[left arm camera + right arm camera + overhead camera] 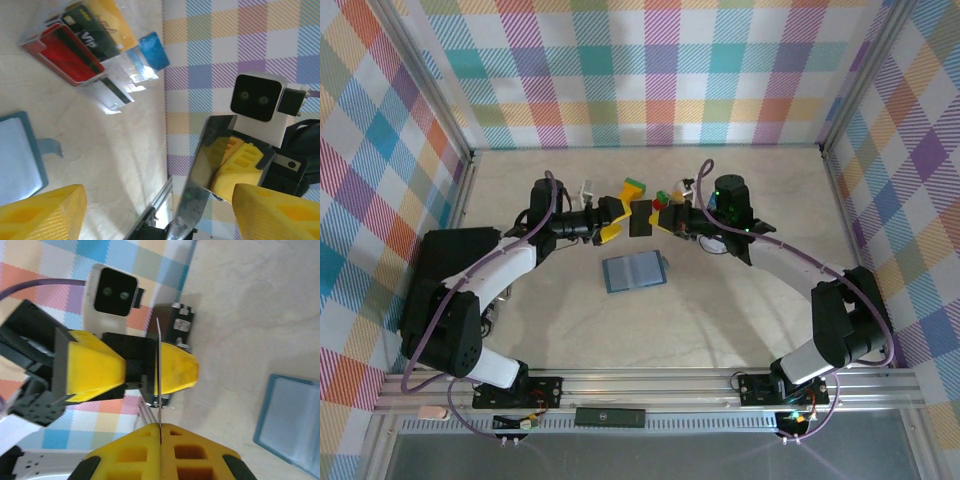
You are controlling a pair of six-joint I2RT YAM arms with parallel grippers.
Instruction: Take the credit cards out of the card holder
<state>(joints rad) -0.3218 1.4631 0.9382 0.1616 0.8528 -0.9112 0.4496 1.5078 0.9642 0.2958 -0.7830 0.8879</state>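
Observation:
My right gripper (160,429) is shut on the edge of a thin shiny credit card (205,160), held upright above the table. My left gripper (160,212) is open, with its yellow fingers (90,367) on either side of that card. One left finger lies close beside the card and the other stands well off it. In the top view both grippers meet at mid-table around the card (641,218). The slate-blue card holder (633,271) lies flat on the table just in front of them. Red (65,52), black-and-yellow (92,30), blue (152,50) and pale grey (111,94) credit cards lie together on the table.
A yellow-and-green block (633,187) and some of the credit cards (665,198) sit just behind the grippers. Checked walls (650,70) close in the back and both sides. A metal rail (650,383) runs along the near edge.

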